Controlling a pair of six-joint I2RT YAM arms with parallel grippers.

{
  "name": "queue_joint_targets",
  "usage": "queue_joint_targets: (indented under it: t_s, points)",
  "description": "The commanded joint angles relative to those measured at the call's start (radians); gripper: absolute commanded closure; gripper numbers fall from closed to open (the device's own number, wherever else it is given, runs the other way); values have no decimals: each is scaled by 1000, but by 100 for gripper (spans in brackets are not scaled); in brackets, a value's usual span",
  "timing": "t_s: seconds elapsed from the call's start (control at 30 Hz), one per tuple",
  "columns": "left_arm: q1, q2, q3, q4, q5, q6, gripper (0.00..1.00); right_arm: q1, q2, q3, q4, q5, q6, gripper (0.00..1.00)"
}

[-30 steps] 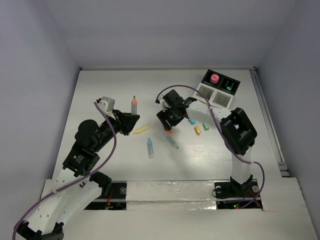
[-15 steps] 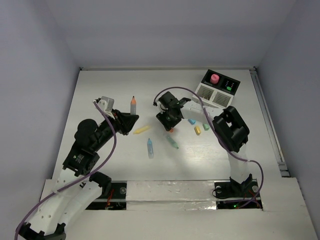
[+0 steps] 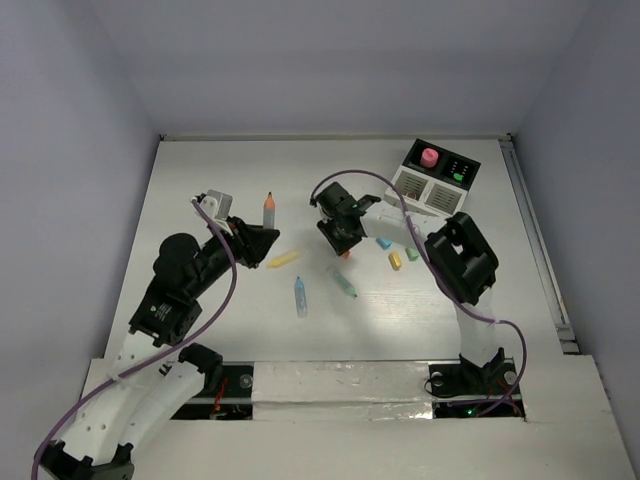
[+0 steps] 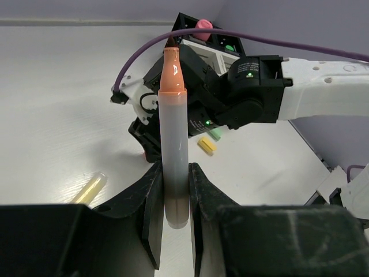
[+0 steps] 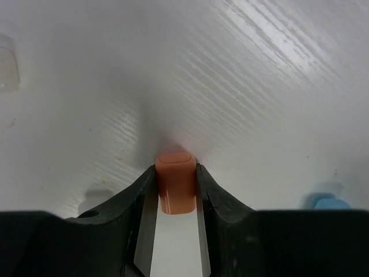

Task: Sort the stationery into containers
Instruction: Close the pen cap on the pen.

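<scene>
In the right wrist view, the right gripper point(image 5: 176, 169) is hiding the lower end of the orange piece point(image 5: 175, 186). Its dark body is cutting off a blue piece point(image 5: 331, 203) at lower right. A blurred pale piece point(image 5: 7, 68) is running off the upper left edge. In the left wrist view, the left gripper point(image 4: 173, 173) is covering one end of a yellow pen point(image 4: 89, 189).

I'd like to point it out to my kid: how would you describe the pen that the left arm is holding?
On the white table, find the left arm's tool, left of the middle. The pen clamped in it has a grey barrel and an orange tip; the yellow pen and blue pen nearby lie loose.
</scene>
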Motion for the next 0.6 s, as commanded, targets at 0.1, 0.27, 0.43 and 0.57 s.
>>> queue_joint_targets:
  t_s: [0.1, 0.27, 0.43, 0.57]
  points:
    - [6, 35, -14, 53, 20, 4, 100, 6, -232, 54, 152, 73, 87, 100]
    - [6, 66, -5, 52, 14, 23, 100, 6, -430, -10, 378, -26, 200, 100]
    - [6, 92, -2, 49, 7, 27, 100, 6, -544, -81, 672, -134, 372, 100]
    - [6, 92, 0, 47, -15, 32, 100, 43, -555, -129, 859, -189, 542, 100]
